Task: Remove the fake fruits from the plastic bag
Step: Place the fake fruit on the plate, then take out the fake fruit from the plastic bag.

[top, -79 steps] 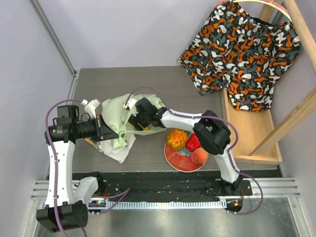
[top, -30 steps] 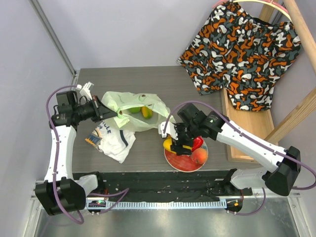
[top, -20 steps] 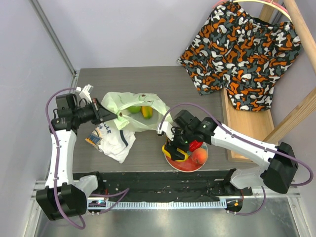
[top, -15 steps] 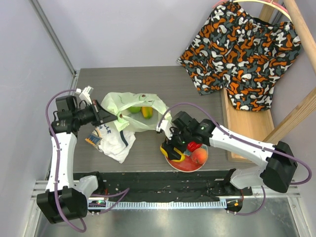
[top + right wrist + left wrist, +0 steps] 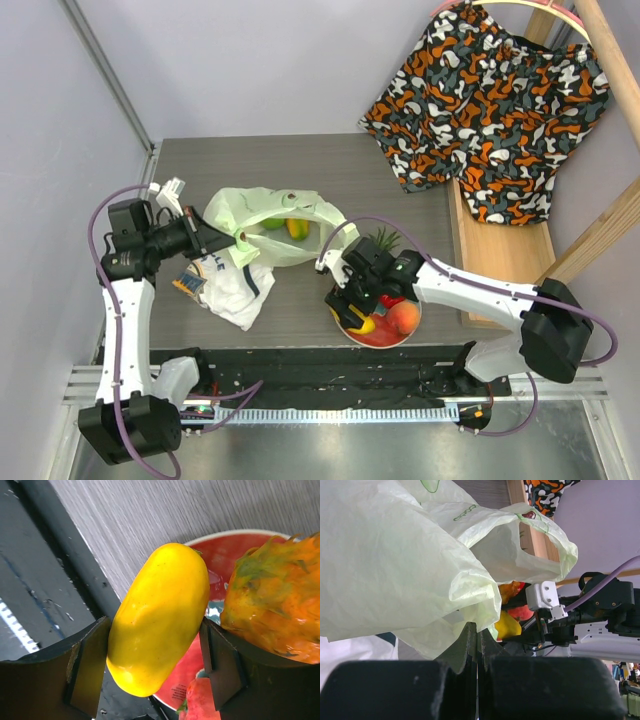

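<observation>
Yellow fruit (image 5: 160, 605) is clamped between the pads of the right claw (image 5: 154, 660), at the near-left rim of the plate (image 5: 235, 532); whether it already rests on the plate cannot be told. Three more fruits are out and lie on that plate: a pineapple (image 5: 270, 595), a red fruit (image 5: 197, 705) and a peach-coloured one (image 5: 405, 318). So the job looks well past halfway, with this fruit about to be let go.

Two pieces remain in the bag (image 5: 255, 250), which lies on the bench (image 5: 330, 170) left of the plate with its mouth open: a green fruit (image 5: 272, 222) and, just right of it, an orange-green fruit (image 5: 296, 228). The left claw (image 5: 228, 243) is closed on the bag's near-left edge and holds it up; the left wrist view shows its fingers (image 5: 470, 645) pinched tight on the film.

Hidden parts: the bag's crumpled folds could cover further fruit, and nothing shows either way. From above, the right arm covers part of the plate, leaving only the green crown of the pineapple in sight. A white shirt (image 5: 225, 285) lies partly under the bag, its print unreadable
</observation>
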